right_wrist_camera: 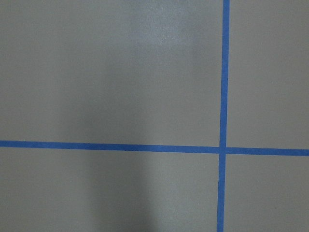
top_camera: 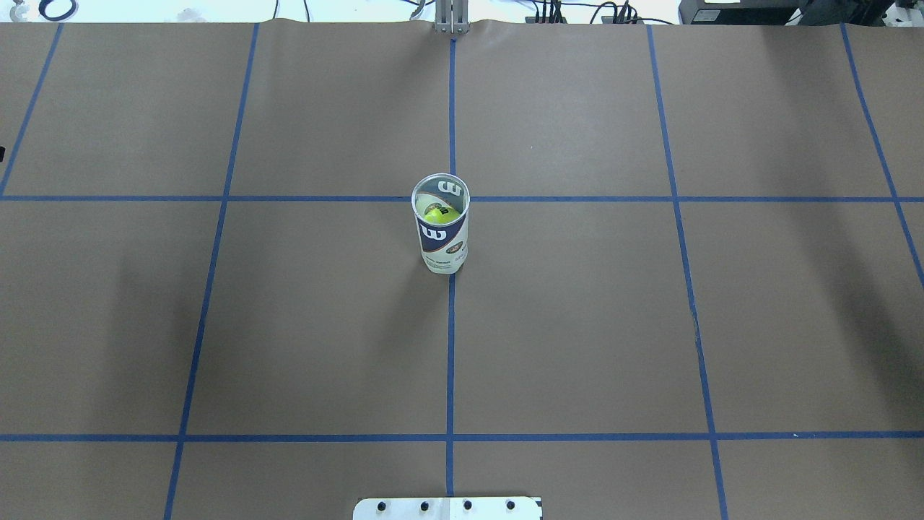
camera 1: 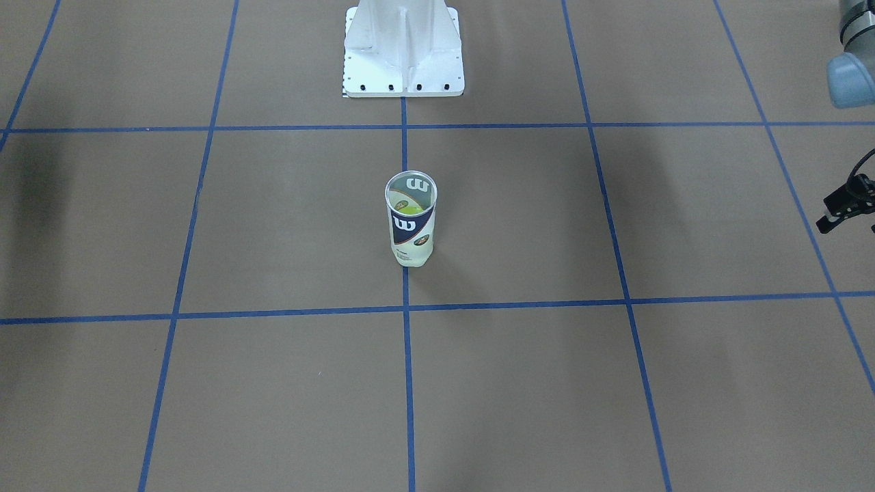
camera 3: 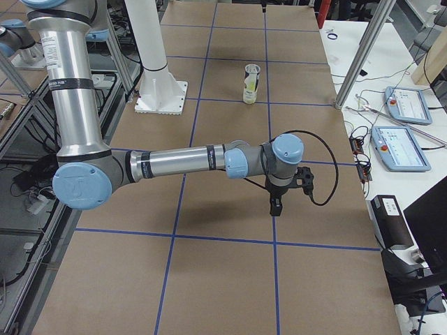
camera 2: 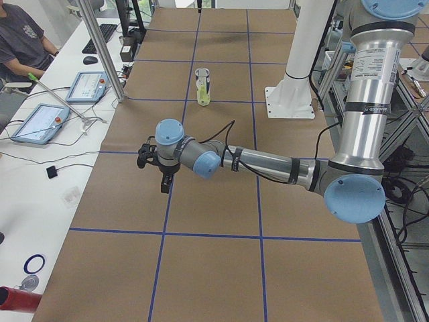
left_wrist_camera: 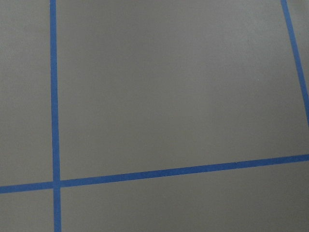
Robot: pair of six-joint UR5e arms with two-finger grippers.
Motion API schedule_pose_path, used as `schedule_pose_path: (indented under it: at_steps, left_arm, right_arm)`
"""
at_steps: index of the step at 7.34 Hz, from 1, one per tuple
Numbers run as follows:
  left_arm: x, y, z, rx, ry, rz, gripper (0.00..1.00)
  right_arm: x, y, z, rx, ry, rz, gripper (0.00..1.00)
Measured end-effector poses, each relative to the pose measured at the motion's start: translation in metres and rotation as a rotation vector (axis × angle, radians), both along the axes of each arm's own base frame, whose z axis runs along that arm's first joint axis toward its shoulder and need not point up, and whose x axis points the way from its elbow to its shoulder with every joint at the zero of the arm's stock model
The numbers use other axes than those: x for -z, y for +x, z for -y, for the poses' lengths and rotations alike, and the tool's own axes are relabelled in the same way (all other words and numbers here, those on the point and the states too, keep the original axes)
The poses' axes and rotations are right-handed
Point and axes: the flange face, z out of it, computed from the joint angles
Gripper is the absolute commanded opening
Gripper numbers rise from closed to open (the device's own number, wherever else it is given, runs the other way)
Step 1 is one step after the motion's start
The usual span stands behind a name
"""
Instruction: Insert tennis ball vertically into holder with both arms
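The holder [camera 1: 411, 219] is a clear tube with a navy and white "W" label. It stands upright and open-topped at the table's centre, and also shows in the overhead view [top_camera: 442, 235]. A yellow-green tennis ball [top_camera: 441, 214] sits inside it. Nothing touches the holder. In the exterior left view my left gripper [camera 2: 165, 188] points down over the table, far from the holder [camera 2: 203, 87]. In the exterior right view my right gripper [camera 3: 274, 209] points down, far from the holder [camera 3: 250, 84]. The left one is open; I cannot tell whether the right one is open or shut. Both wrist views show only brown paper and blue tape.
The white pedestal base [camera 1: 403, 68] stands behind the holder on the robot's side. A black part of the left wrist [camera 1: 844, 201] shows at the front-facing view's right edge. Metal posts [camera 2: 100, 47] and tablets [camera 2: 40, 124] line the operators' side, where a person [camera 2: 27, 40] sits.
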Motion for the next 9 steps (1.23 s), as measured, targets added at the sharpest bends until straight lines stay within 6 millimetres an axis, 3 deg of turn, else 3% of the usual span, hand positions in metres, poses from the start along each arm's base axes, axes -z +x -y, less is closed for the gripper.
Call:
schedule_pose_path:
  at_steps: [2,5,7,9]
  left_arm:
    - [-0.016,-0.017,-0.015,-0.050,0.056,0.041,1.00]
    - [-0.050,-0.036,-0.044,-0.001,-0.031,0.052,1.00]
    - [-0.054,-0.038,-0.047,0.012,-0.061,0.045,1.00]
    - [-0.044,-0.036,-0.041,0.062,-0.123,0.021,1.00]
  right_arm:
    - [-0.002,0.001,-0.002,0.002,0.005,0.002,0.99]
    - [-0.002,0.001,-0.003,0.003,0.008,0.002,0.99]
    - [-0.002,0.001,-0.005,0.007,0.016,0.002,0.99]
    - [0.000,0.002,-0.008,0.015,0.048,0.003,0.99]
